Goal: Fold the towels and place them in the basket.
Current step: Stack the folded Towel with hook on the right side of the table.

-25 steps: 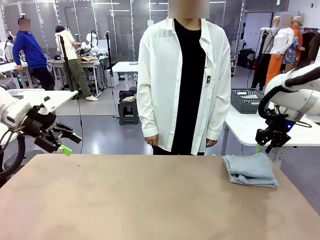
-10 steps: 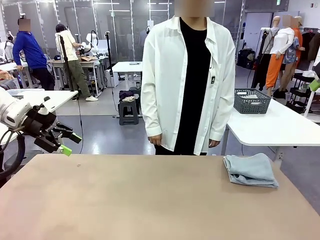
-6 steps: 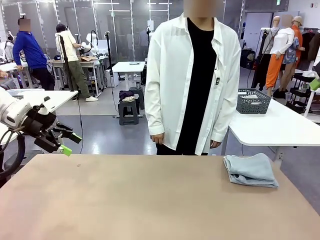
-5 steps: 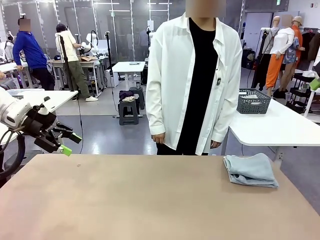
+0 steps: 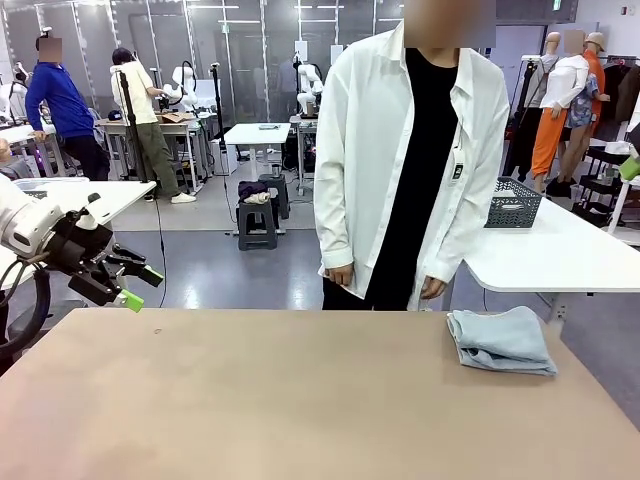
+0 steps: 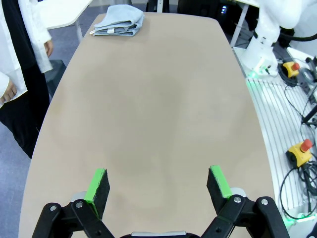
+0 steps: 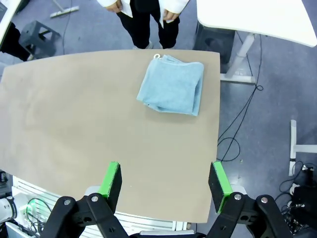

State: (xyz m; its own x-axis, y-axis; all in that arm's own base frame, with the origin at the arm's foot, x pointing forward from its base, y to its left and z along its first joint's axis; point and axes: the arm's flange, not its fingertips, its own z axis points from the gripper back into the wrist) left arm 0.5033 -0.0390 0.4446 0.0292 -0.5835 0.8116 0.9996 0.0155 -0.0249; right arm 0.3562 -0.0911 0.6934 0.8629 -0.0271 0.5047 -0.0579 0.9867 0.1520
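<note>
Folded towel (image 7: 172, 86) far from both your grippers.
It lies ahead of your right gripper (image 7: 164, 182) and well beyond your left gripper (image 6: 157, 184); both are spread, empty.

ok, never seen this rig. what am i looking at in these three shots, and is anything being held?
It is a two-armed robot at a tan table, with a person in a white shirt standing at the far side. The front view comes from a fixed camera between the arms. There the left hand hangs open beside the table's left edge. The other two pictures come from cameras on the wrists, looking along each hand's green-padded fingers. The left hand and the right hand both stand open, holding nothing. One folded blue-grey towel lies near the table's far right corner, also visible in both wrist views. A dark basket sits on a white table behind the person.
</note>
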